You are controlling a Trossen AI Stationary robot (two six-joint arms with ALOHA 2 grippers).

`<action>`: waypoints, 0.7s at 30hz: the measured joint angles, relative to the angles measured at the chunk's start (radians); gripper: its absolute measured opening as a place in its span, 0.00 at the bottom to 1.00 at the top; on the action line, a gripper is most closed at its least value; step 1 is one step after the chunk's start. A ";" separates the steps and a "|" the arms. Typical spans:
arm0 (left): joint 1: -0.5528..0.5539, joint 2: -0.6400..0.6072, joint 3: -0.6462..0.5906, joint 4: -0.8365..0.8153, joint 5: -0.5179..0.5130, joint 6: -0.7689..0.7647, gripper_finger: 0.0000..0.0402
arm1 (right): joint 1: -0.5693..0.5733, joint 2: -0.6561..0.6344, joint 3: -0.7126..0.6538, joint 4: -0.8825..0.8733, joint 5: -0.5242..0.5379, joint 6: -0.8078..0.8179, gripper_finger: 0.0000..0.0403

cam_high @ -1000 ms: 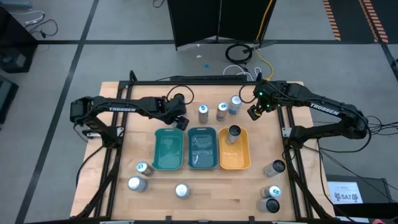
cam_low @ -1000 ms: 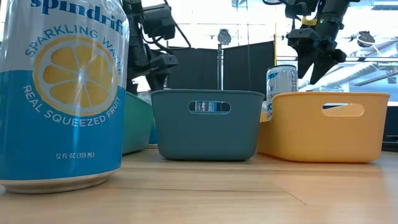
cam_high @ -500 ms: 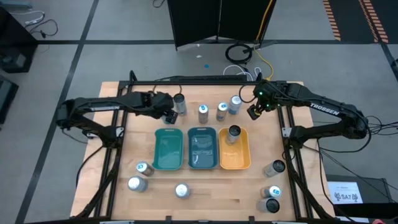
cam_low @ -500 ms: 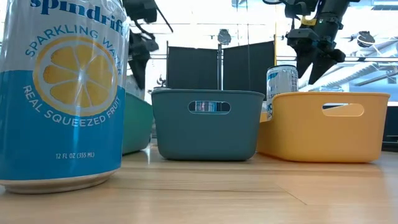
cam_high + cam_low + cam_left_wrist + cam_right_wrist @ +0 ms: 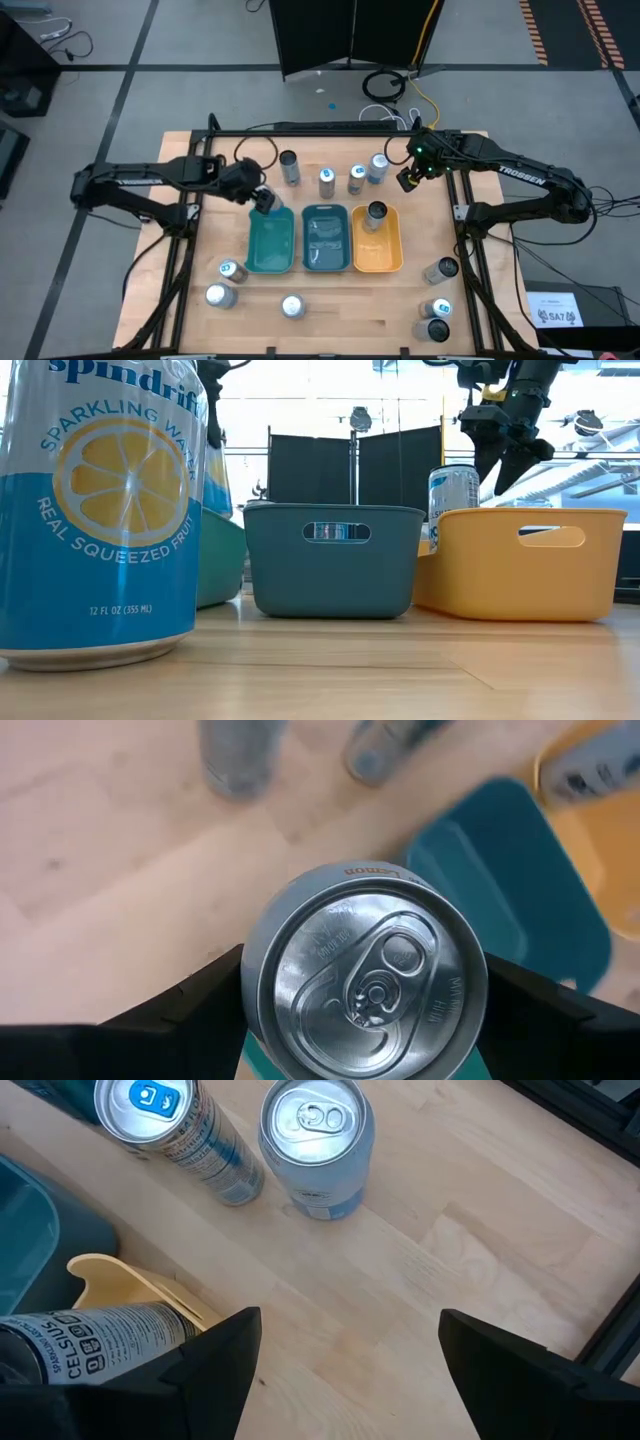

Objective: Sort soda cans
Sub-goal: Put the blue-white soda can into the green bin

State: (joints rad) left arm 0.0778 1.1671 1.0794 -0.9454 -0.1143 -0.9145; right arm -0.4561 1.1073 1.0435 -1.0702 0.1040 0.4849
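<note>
- High view shows the left gripper (image 5: 264,201) above the far end of the green tray (image 5: 270,240), clamped on a can (image 5: 265,200).
- Left wrist view shows that held can's (image 5: 364,983) plain silver top between the two dark fingers (image 5: 190,1005), with the teal tray (image 5: 520,880) below and beyond it.
- Right gripper (image 5: 408,179) hovers near the bench's far right part, just beyond the orange tray (image 5: 378,243); its fingers (image 5: 215,1360) stand spread apart with nothing between them.
- One can (image 5: 376,213) stands upright in the far end of the orange tray; the low view shows it (image 5: 453,490) rising above the tray wall.
- Four cans stand in a row along the far side of the bench, beyond the trays: (image 5: 289,167), (image 5: 327,181), (image 5: 357,178), (image 5: 378,168).
- Three cans stand near the front left corner: (image 5: 229,271), (image 5: 219,296), (image 5: 292,306).
- Three more stand near the front right corner: (image 5: 441,269), (image 5: 437,310), (image 5: 436,330).
- Low view has a blue lemon-printed can (image 5: 100,510) close to the camera on the wooden bench (image 5: 350,670).
</note>
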 joint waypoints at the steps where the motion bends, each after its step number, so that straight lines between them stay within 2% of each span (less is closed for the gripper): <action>1: -0.015 0.002 0.000 -0.008 0.003 -0.017 0.77 | 0.000 0.000 0.000 0.000 0.000 0.000 0.74; 9: -0.112 0.039 0.002 -0.063 -0.009 -0.111 0.77 | 0.000 0.000 0.000 0.000 0.000 -0.006 0.74; 21: -0.174 0.216 0.000 -0.101 -0.063 -0.147 0.77 | 0.000 0.000 0.000 -0.003 -0.004 -0.007 0.74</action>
State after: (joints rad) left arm -0.0963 1.3832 1.0793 -1.0463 -0.1776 -1.0619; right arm -0.4561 1.1075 1.0435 -1.0737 0.0997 0.4782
